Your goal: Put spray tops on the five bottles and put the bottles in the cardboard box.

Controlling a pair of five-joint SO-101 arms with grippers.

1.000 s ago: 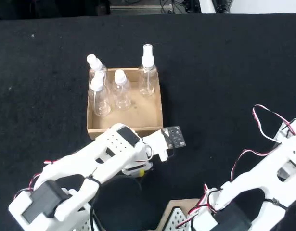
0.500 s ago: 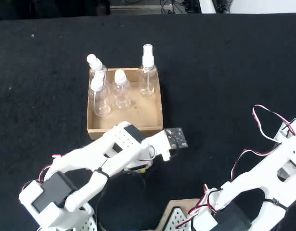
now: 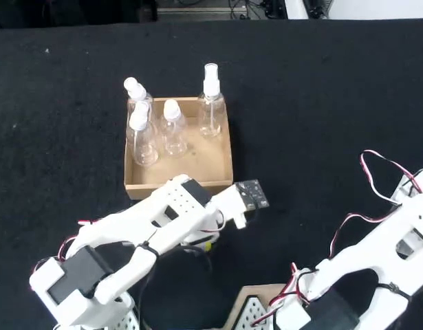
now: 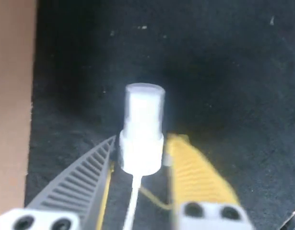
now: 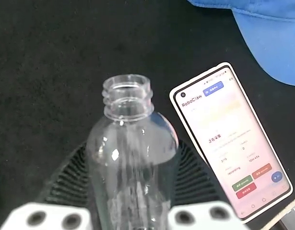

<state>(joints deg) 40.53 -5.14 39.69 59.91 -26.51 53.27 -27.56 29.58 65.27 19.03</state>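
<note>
The cardboard box (image 3: 221,161) lies open on the black table, and several clear bottles with white spray tops (image 3: 172,128) stand in its far half. My left arm (image 3: 177,213) stretches along the box's near wall. Its gripper (image 4: 140,143) is open around a white spray top (image 4: 142,127), whose thin tube hangs between the grey and yellow fingers (image 4: 190,175). The box's side (image 4: 13,96) runs close beside it. My right gripper (image 5: 133,153) is shut on a clear bottle (image 5: 133,163) with no top, its threaded neck bare. The right arm (image 3: 383,254) sits at the table's near right.
A phone (image 5: 229,143) with its screen lit lies on the table just beside the held bottle. A blue cloth item (image 5: 262,33) lies beyond it. Red and white wires (image 3: 376,175) loop off the right arm. Black table stretches right of the box.
The left arm has shifted a little to the right along the box's near wall, and its lower links have swung inward. The right arm and the bottles in the box have stayed put.
</note>
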